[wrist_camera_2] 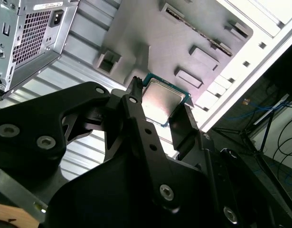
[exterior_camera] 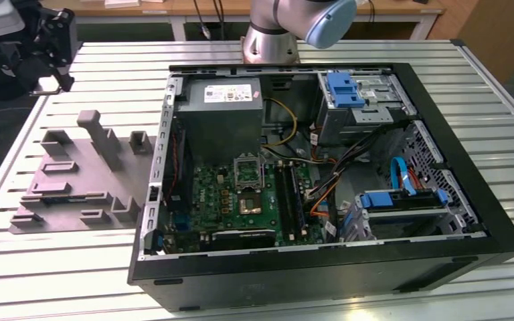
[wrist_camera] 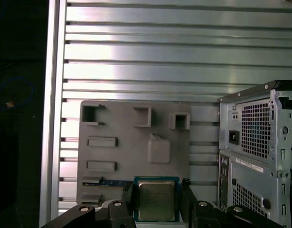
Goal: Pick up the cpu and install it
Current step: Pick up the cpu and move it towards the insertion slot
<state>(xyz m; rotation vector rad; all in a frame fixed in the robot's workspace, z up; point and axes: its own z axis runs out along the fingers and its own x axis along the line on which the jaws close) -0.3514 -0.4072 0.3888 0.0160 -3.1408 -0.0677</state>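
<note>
— Where is the cpu right now?

— In my grasp. The cpu [wrist_camera: 156, 200], a small flat square chip with a silvery-grey metal lid and a thin green-edged rim, sits in my gripper [wrist_camera_2: 160, 100]. Its two black fingers [wrist_camera: 128, 197] are drawn in narrow against two opposite edges of the chip. In both wrist views it hangs clear above the tray [wrist_camera: 127, 161], a grey moulded plastic plate with raised pockets, and does not touch it.

— How will it handle?

— I judge it light and stiff, so weight is no worry. The metal lid looks smooth and could slide if the hold were slack. The underside is hidden from me, and I take it to be the delicate face. The edges of the rim are the place to hold it, with only enough squeeze to stop it slipping.

— And your arm?

— In the exterior view, my arm [exterior_camera: 293, 20], silver with a pale-blue joint, rises at twelve o'clock of the case [exterior_camera: 328, 274], an open black tower lying on its side. My wrist reaches out to about ten o'clock of the case, toward the exterior view's left. It is raised over the table [exterior_camera: 61, 267] of slatted aluminium. The tray lies at nine o'clock of the case. The socket [exterior_camera: 248, 170], a rectangular metal frame, sits inside the case, well apart from me.
</note>
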